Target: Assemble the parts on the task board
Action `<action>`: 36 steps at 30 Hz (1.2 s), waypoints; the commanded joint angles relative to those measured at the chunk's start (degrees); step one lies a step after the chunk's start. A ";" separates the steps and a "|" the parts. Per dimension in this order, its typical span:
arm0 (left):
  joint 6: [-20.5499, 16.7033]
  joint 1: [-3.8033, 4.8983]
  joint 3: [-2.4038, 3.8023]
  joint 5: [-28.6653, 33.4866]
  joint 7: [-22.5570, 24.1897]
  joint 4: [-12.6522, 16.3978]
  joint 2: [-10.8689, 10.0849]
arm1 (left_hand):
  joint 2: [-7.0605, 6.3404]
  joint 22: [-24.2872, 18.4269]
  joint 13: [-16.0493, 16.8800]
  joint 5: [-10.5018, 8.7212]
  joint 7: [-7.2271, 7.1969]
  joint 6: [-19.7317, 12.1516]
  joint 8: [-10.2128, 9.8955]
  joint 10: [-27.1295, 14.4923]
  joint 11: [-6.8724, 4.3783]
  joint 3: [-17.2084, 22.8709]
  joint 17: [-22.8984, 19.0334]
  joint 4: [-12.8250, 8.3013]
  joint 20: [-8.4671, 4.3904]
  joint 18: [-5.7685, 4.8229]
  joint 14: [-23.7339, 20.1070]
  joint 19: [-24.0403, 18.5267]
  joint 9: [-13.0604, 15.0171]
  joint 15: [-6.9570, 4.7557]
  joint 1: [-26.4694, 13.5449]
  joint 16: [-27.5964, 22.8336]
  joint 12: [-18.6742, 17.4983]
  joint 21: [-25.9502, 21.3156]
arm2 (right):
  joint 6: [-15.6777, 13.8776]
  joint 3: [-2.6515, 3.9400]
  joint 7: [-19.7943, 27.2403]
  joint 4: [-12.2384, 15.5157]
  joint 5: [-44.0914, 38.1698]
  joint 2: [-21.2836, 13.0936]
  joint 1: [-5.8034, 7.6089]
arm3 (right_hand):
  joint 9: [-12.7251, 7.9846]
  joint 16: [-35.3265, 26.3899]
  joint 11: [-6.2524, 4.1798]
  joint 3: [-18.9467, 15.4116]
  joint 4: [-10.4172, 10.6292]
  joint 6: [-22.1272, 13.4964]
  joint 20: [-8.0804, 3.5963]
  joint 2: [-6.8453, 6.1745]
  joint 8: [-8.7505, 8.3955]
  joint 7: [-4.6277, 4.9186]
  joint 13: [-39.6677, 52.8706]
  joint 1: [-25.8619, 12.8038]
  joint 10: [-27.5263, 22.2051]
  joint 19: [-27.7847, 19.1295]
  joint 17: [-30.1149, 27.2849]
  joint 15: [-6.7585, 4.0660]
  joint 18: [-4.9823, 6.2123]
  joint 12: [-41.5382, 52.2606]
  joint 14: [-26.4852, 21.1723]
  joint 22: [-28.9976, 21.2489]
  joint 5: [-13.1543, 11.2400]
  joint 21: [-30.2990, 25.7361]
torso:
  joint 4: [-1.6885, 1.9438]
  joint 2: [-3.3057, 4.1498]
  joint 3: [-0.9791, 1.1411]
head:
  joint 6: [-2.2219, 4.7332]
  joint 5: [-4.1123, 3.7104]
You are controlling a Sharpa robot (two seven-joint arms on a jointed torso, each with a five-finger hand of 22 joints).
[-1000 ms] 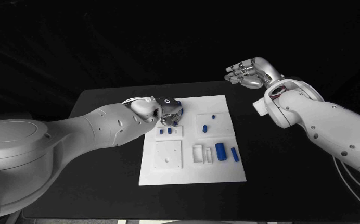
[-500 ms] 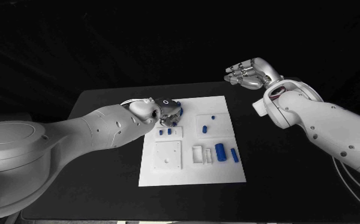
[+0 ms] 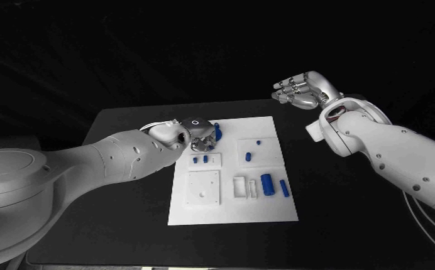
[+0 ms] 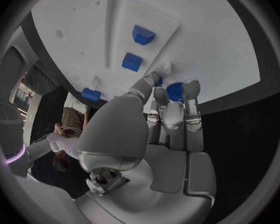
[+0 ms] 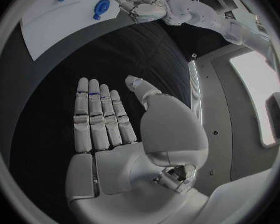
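Observation:
The white task board [image 3: 231,206] lies in the middle of the black table. My left hand [image 3: 201,133] hovers over the board's far-left corner and pinches a small blue part [image 3: 217,133] in its fingertips. The left wrist view shows that blue part [image 4: 175,91] between the fingers of the left hand [image 4: 168,119], just above the task board [image 4: 202,40]. Two blue parts [image 3: 201,158] stand in a slot close beneath the hand. A blue cylinder [image 3: 266,183] and a slim blue piece [image 3: 283,186] lie at the board's right. My right hand [image 3: 303,89] is raised behind the table's far right, fingers spread and empty.
Two more small blue parts [image 3: 248,154] sit in a raised white block at the board's centre right. A square white block [image 3: 204,187] and narrow white holders [image 3: 243,185] occupy the board's near half. Black table surface [image 3: 118,220] surrounds the board on all sides.
My left hand has shifted slightly toward the board's left edge, keeping the blue part in its fingertips. The right hand has stayed where it was.

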 commanded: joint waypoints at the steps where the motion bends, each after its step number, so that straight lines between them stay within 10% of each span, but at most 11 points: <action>1: -4.14 0.04 0.33 5.46 2.35 0.60 -0.39 | 0.32 0.98 0.32 0.13 0.00 0.34 -0.01 0.52 0.09 -0.31 0.32 -0.05 0.06 0.53 0.42 0.46 0.00 -0.14 -0.29 -0.27 -0.34 0.40 | 0.30 0.02 0.86 0.03 -0.33 0.01 -0.09 | -0.04 -0.27 -0.09 -0.35 0.05 0.29 0.20 -0.10 0.06 -0.09 -0.07 -0.35 0.21 0.22 -0.02 0.18 -0.14 -0.31 0.31 -0.08 0.18 -0.32 | -0.05 -0.03 0.04 | 0.03 0.16; 14: -2.28 0.06 3.42 20.41 4.10 3.09 -4.08 | 0.68 1.04 1.49 0.21 0.03 -0.05 -0.01 0.43 0.11 -0.79 1.08 0.18 -0.18 0.26 0.47 0.39 0.00 -0.26 -0.40 -0.62 -0.73 0.78 | 0.24 0.02 0.93 0.13 -0.25 -0.23 -0.21 | -0.03 -0.26 -0.10 -0.54 0.05 0.30 0.20 -0.08 0.06 -0.10 -0.07 -0.28 0.19 0.23 -0.02 0.18 -0.13 -0.32 0.31 -0.08 0.20 -0.32 | 0.12 -0.05 0.05 | -0.11 0.24; 36: 4.81 -0.05 3.78 41.76 9.71 2.97 -7.10 | 1.82 1.02 2.48 -1.82 0.06 -0.72 -0.02 0.38 0.28 -2.78 1.81 0.21 -0.21 0.18 0.46 0.07 -0.01 -0.24 -0.67 -0.67 -0.48 1.48 | 0.20 0.02 0.97 0.12 -0.19 -0.21 -0.24 | -0.03 -0.26 -0.10 -0.54 0.05 0.30 0.20 -0.08 0.06 -0.10 -0.07 -0.28 0.19 0.23 -0.02 0.18 -0.13 -0.32 0.31 -0.08 0.20 -0.32 | -0.12 0.01 0.06 | -0.24 1.19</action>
